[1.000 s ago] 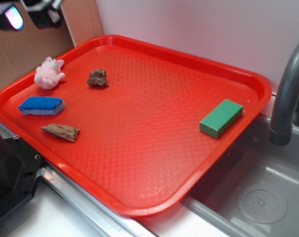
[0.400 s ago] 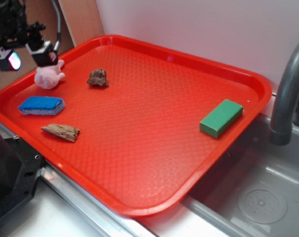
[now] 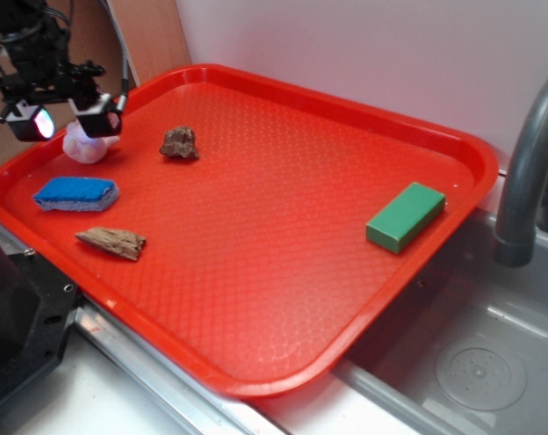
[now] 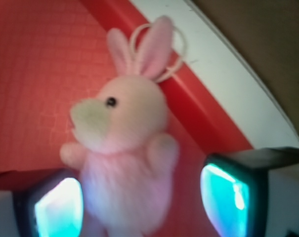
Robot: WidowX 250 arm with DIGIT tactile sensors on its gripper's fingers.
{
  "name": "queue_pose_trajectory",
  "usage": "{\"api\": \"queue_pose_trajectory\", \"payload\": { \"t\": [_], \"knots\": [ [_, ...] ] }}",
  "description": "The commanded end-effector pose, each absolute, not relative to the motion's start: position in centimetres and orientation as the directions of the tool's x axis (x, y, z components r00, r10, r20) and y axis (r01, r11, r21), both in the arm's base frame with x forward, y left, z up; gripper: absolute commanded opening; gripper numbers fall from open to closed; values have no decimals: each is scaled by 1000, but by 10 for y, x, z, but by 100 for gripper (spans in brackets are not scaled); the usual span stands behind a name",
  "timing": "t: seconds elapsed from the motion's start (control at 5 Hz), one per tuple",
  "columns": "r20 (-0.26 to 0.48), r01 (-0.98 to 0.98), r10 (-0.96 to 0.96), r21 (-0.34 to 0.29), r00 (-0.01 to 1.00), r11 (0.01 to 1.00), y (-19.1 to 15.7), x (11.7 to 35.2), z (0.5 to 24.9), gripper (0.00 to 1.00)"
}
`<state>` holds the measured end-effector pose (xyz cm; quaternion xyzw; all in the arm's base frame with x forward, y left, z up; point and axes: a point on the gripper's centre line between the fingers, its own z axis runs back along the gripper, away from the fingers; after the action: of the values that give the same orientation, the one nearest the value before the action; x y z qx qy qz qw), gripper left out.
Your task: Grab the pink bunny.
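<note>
I am hovering my black gripper (image 3: pixel 63 118) with jaws spread wide over the small fluffy pale-pink plush bunny (image 4: pixel 124 143) at the far left corner of the red plastic tray (image 3: pixel 283 236).

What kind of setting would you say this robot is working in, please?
Probably a mock kitchen sink set: a grey faucet arcs over a sink basin with a drain, and a red tray laid beside it holds a blue sponge and small toys.
</note>
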<state>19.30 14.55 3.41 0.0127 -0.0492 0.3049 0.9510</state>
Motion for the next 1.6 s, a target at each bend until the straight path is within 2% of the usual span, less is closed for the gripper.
{"api": "queue_pose_trajectory", "payload": {
  "t": [0.0, 0.2, 0.4, 0.6, 0.8, 1.0, 1.2, 1.4],
  "knots": [
    [139, -536, 534, -20, 834, 844, 135, 232, 22, 89],
    [126, -515, 513, -17, 849, 857, 126, 234, 28, 0],
    [154, -405, 409, -58, 900, 913, 83, 227, 78, 0],
    [194, -254, 274, -123, 942, 959, 37, 199, 129, 0],
    [232, -102, 124, -107, 965, 989, -5, 182, 177, 0],
    [184, -100, 123, -129, 975, 987, -13, 183, 220, 0],
    [89, -165, 170, -65, 981, 984, -22, 193, 220, 0],
    [9, -172, 173, -50, 985, 984, -37, 190, 232, 0]
  ]
}}
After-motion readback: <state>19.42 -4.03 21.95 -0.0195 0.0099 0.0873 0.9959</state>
